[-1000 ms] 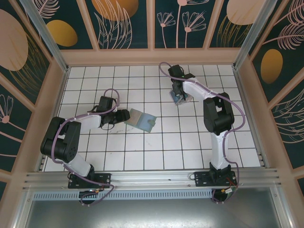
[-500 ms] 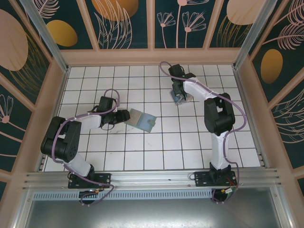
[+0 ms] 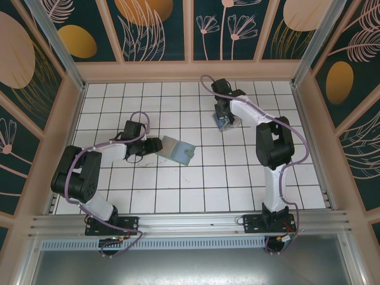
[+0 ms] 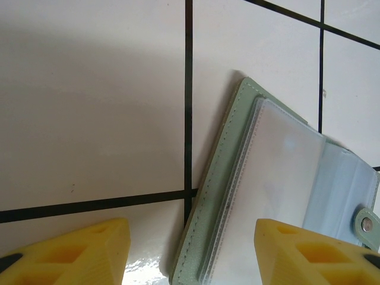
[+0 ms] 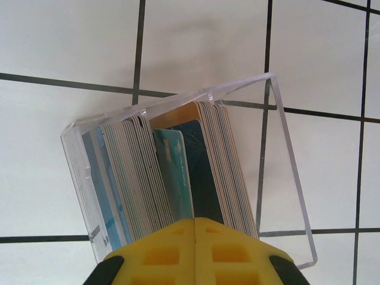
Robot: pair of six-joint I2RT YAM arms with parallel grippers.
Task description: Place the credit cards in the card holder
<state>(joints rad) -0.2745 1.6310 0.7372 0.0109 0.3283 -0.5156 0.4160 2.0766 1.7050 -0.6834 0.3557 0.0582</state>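
Near the middle of the white tiled tabletop [image 3: 196,190], a little to the left, the card holder [image 3: 177,149] lies open and flat, with its sage-green cover down and its paler pocket side up. A small snap tab [image 4: 366,224] shows on its right flap. Just left of it the left tool [image 3: 159,146] sits low, its jaws spread to a middling width and gripping nothing. From the wrist, one yellow fingertip [image 4: 77,252] stands over bare tile and the other over the holder's clear pocket, so the holder's left edge runs up between them. Whether either tip touches the holder I cannot tell.

Farther back and to the right, well apart from the holder, the credit cards [image 5: 124,178] stand on edge, packed side by side in a clear box [image 5: 279,178] that lies askew on the tiles. The right tool [image 5: 195,237] hangs over this box with its jaws pressed fully together. Its tips are at the near edge of a teal card [image 5: 173,172] in the middle of the stack. Whether a card is pinched between them cannot be told.
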